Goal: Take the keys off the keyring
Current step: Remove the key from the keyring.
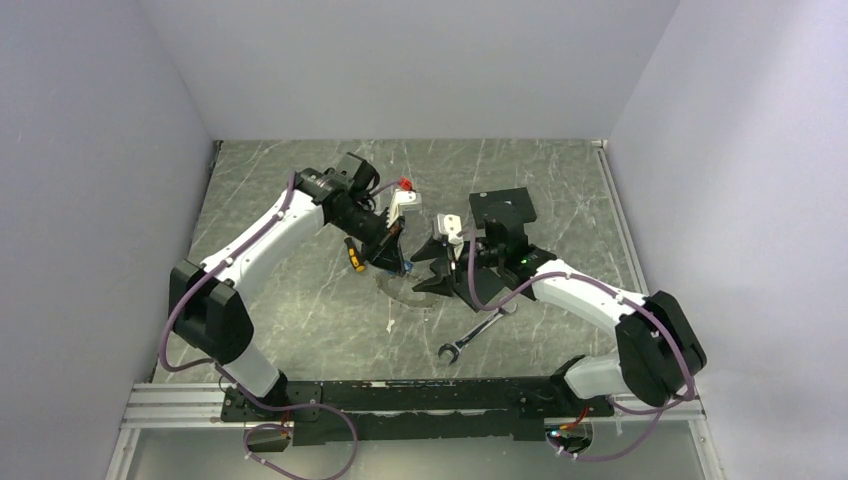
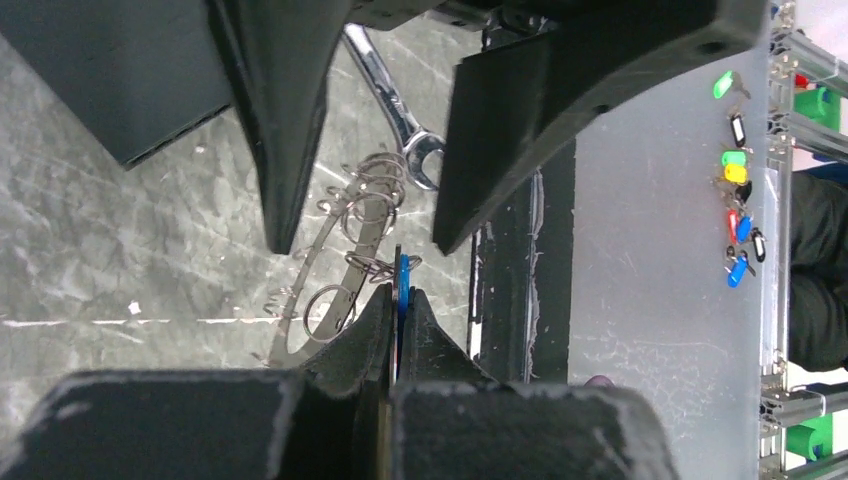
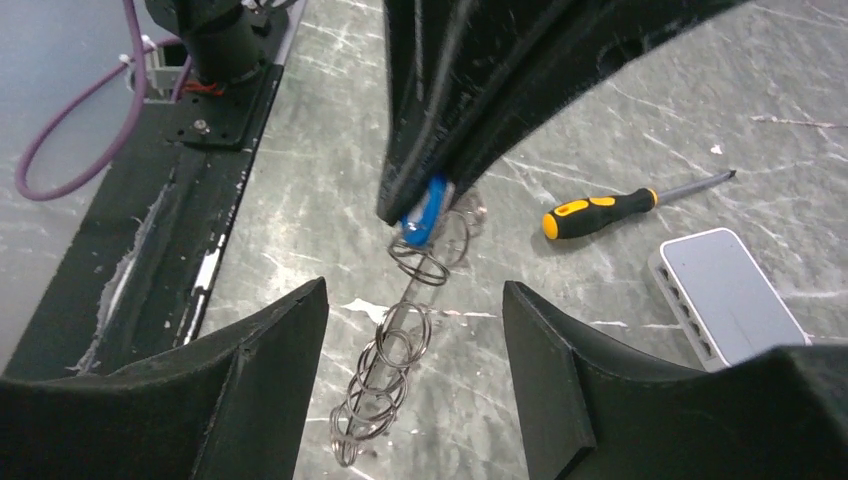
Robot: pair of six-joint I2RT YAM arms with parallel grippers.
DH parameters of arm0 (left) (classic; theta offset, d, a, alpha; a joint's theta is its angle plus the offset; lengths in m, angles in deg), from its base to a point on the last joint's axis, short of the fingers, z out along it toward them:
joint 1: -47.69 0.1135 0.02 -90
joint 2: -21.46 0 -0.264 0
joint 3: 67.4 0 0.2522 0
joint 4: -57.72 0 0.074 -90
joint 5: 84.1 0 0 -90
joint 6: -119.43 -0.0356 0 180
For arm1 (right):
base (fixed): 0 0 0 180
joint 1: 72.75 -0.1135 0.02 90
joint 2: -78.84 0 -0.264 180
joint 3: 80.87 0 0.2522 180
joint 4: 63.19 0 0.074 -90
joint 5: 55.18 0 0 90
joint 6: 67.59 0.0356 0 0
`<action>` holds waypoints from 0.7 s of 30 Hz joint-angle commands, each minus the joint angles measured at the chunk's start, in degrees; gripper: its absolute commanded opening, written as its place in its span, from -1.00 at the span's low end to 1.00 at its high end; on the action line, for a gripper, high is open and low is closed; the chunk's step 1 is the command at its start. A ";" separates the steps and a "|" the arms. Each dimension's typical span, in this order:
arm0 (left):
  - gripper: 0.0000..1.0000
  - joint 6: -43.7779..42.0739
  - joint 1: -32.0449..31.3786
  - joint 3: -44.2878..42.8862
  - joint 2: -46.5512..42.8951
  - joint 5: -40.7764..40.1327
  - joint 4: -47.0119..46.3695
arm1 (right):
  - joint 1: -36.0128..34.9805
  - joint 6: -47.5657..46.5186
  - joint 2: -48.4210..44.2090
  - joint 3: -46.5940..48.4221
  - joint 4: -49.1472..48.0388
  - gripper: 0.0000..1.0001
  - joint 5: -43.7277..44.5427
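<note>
Above the middle of the grey marbled surface (image 1: 300,320), between the two arms, hangs the keyring (image 2: 345,262). It is a thin, flat band of dull grey metal bent into an open curve. Strung along it are small round loops of fine springy wire. They overlap and bunch into a loose chain. At the upper end of that chain sits the blue tag (image 3: 426,218), a small flat piece of glossy plastic.

The left gripper (image 2: 400,296) has its matte black, wedge-shaped fingers pressed together on the blue tag and pinches it edge-on. This end of the keyring is lifted off the surface.

The right gripper (image 3: 413,290) faces it from the other side. Its broad black fingers stand apart, one on each side of the wire loops, and neither touches them.

A shiny silver open-ended wrench (image 1: 478,332) lies just beyond the keyring toward the arm bases. A screwdriver (image 3: 598,212) with a yellow and black handle and a slim steel shaft rests near the left arm. Beside it is a smooth white box (image 3: 725,295) with a row of ports.
</note>
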 commanded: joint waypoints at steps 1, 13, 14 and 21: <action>-1.00 -5.49 0.07 -2.82 0.97 7.03 3.66 | 0.05 -4.61 1.73 0.75 -5.29 0.34 -2.52; -1.00 -5.67 0.07 -2.57 -0.02 7.34 3.53 | -0.74 -1.44 2.89 0.28 -8.85 -0.37 -5.24; -1.00 -5.67 0.09 -2.57 -0.21 7.29 3.53 | -0.74 -2.07 2.84 0.30 -8.33 -0.42 -5.08; -1.00 -5.28 0.80 -2.04 -1.87 5.93 2.91 | -0.74 -7.74 2.45 1.73 -1.22 -0.66 -4.81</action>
